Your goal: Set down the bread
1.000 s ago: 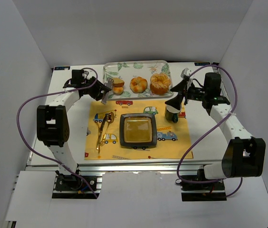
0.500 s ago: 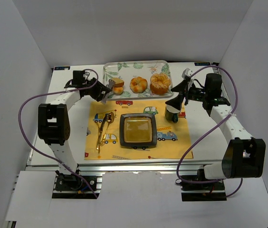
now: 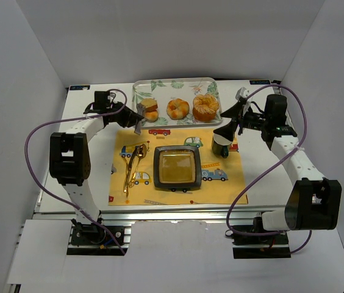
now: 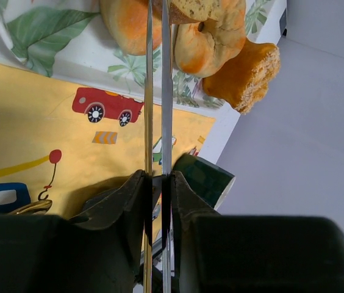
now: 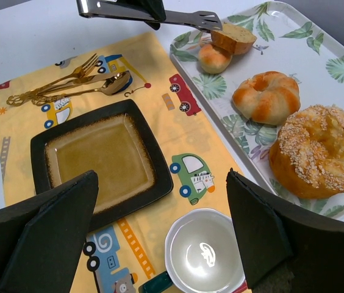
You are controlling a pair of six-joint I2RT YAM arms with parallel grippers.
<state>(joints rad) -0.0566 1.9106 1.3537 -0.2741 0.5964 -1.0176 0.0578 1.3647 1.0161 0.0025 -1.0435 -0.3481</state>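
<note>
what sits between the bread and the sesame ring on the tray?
Only the knotted roll separates the bread from the ring; right wrist view shows it best.

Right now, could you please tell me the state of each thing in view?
left fingers: shut on the tongs.
tongs: squeezed nearly shut, tips at the bread.
bread: on the tray, resting against the small bun.
right fingers: open, empty.
square plate: empty, flat on the mat.
cup: upright, empty.
fork and spoon: lying on the mat.
knotted roll, sesame ring: on the tray.
</note>
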